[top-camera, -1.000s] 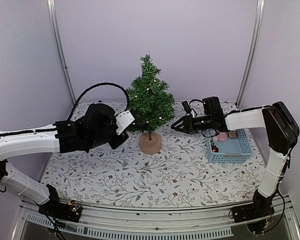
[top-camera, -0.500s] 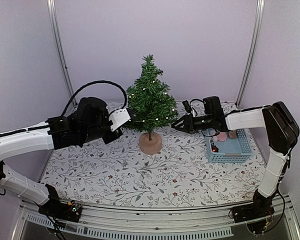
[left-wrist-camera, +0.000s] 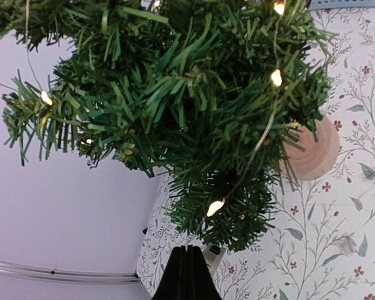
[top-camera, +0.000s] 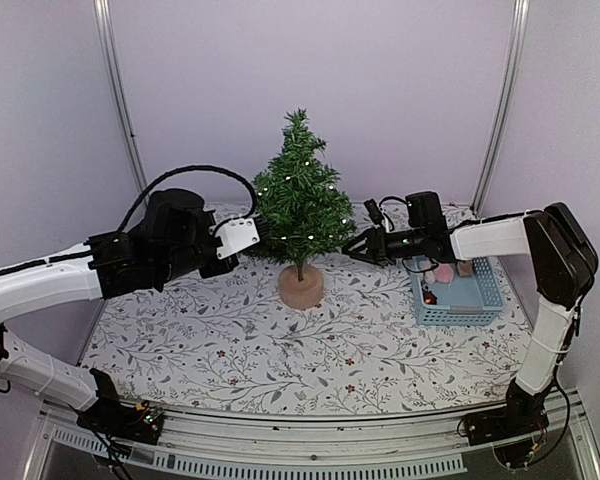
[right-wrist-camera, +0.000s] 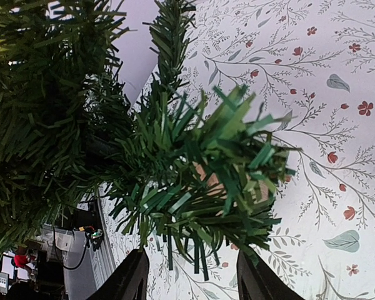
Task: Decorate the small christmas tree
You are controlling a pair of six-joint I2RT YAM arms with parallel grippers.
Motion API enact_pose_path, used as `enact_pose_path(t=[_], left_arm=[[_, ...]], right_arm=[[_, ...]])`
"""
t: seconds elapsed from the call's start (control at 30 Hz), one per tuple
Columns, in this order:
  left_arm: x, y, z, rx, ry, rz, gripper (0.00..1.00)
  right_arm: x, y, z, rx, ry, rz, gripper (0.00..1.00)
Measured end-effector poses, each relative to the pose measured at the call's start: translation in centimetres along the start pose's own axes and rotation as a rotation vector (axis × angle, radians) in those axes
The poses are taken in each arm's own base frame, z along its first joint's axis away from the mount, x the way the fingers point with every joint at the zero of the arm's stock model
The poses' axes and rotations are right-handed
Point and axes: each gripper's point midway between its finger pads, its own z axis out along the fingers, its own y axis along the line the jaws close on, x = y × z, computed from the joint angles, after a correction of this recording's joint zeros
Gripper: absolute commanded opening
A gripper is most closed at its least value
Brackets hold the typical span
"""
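Note:
The small christmas tree stands upright on its round wooden base at the table's middle back, with a lit string of small warm lights on its branches. My left gripper is at the tree's lower left branches. In the left wrist view it is shut just under a low branch with a lit bulb. A small white piece sits beside the tips; I cannot tell if it is held. My right gripper is open at the tree's lower right, a branch tip just beyond its fingers.
A blue plastic basket with pink and red items stands at the right, below my right forearm. The table has a floral cloth. Purple walls and two metal poles close in the back.
My left arm has drawn back to the left and its gripper has risen slightly at the tree's left side. The tree has shifted a little. The right gripper has hardly moved.

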Motion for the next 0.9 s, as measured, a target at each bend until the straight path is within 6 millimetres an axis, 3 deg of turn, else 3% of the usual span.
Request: enact_pose_path(t=[0.63,0.9], left_arm=[[0.8,3.4,2.0,-0.194,-0.025,0.156,0.00],[-0.3,4.7,2.7,-0.268,-0.107,0.146,0.00]], right_arm=[[0.0,0.0,0.0,0.000,0.000,0.008,0.51],[0.0,-0.1,0.0,0.000,-0.001,0.009,0.52]])
